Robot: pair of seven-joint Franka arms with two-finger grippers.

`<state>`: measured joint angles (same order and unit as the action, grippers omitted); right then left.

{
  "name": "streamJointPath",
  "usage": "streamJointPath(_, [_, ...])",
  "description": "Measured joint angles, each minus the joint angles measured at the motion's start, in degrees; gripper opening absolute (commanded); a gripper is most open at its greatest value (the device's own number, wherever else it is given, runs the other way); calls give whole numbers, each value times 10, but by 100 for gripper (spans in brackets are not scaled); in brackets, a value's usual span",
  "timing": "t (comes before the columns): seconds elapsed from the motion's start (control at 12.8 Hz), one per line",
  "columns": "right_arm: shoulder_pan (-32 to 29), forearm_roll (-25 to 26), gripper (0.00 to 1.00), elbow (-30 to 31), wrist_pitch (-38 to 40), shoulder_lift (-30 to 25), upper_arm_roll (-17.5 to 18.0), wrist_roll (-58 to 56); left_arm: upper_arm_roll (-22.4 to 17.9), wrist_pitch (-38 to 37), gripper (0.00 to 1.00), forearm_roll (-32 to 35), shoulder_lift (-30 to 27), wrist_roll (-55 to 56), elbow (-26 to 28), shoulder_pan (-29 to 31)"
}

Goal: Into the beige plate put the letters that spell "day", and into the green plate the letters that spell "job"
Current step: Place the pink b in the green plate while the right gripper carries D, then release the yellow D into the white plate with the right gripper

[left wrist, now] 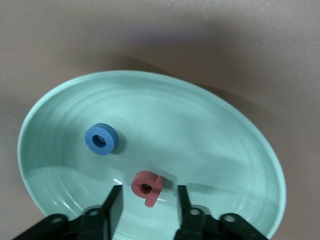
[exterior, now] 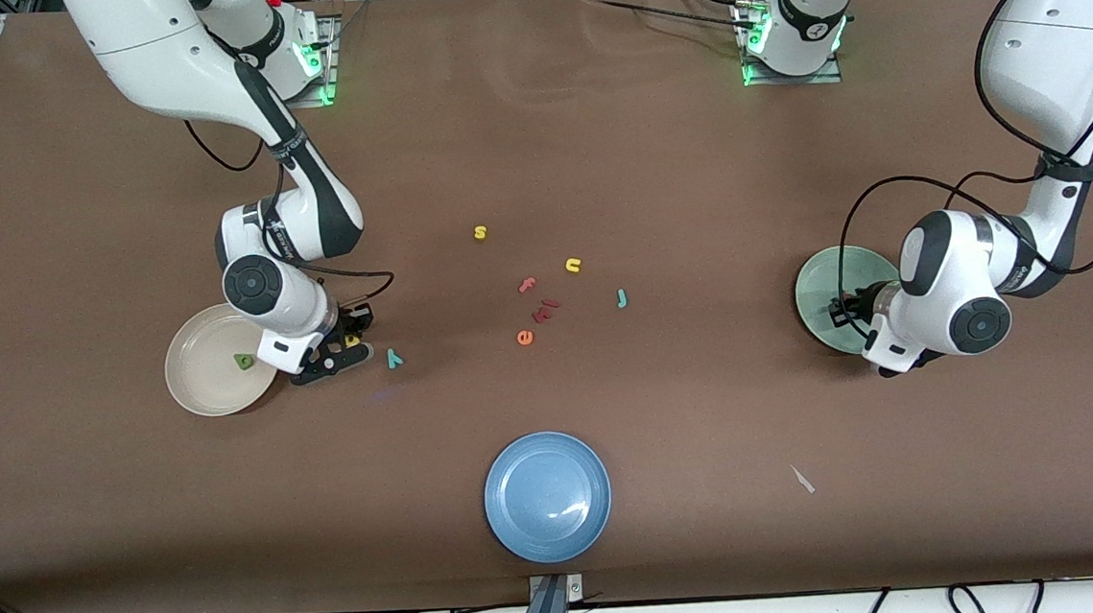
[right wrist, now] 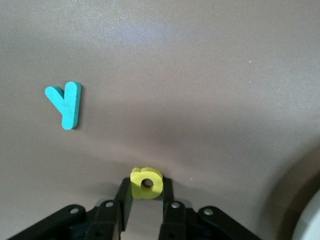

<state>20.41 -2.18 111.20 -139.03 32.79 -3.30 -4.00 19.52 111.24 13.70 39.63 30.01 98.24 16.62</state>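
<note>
- We have the right gripper point(right wrist: 146, 192) low at the surface point(exterior: 592, 130), jaws pinched on the yellow "a" point(right wrist: 146, 183), just beside the beige plate point(exterior: 196, 389) that already holds the green "d" point(exterior: 243, 361).
- The teal "y" point(right wrist: 66, 104) lies near, flat, toward the table's middle.
- Left gripper point(left wrist: 146, 205) hangs over the green plate point(left wrist: 240, 150), jaws partly apart around the pink "b" point(left wrist: 146, 186), not touching it.
- Only the left wrist view shows the "b" and blue "o" point(left wrist: 101, 139); the front view shows the teal "j" point(exterior: 621, 297) unplaced.

You see the green "d" point(exterior: 243, 361) in the beige plate point(exterior: 196, 389); yellow "a" point(right wrist: 146, 183) pinched flat; teal "y" point(right wrist: 65, 105) flat nearby; blue "o" point(left wrist: 101, 139) and pink "b" point(left wrist: 147, 187) in the green plate point(left wrist: 230, 145); teal "j" point(exterior: 621, 297) on the table.
</note>
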Motion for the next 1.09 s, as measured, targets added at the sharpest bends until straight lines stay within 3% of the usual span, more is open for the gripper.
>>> streamJointPath(0.23, [0,0,10,-2,1,0,0,0,47,-51,100,-16,-33,15,-21,0])
streamJointPath(0.55, [-3,0,10,-72,109,-3,-24,2,175,-58,88,-28,-72,164,-25,-16])
streamJointPath(0.94, [-17,0,11,-89,137,-7,-93,-4,174,104,87,-4,-21,287,-13,-147])
streamJointPath(1.01, [-18,0,31,-88,138,-6,-102,-7,172,117,82,18,-2,305,-12,-163])
streamJointPath(1.09, [-24,0,88,-88,138,-6,-106,-19,170,126,76,42,15,321,-11,-175])
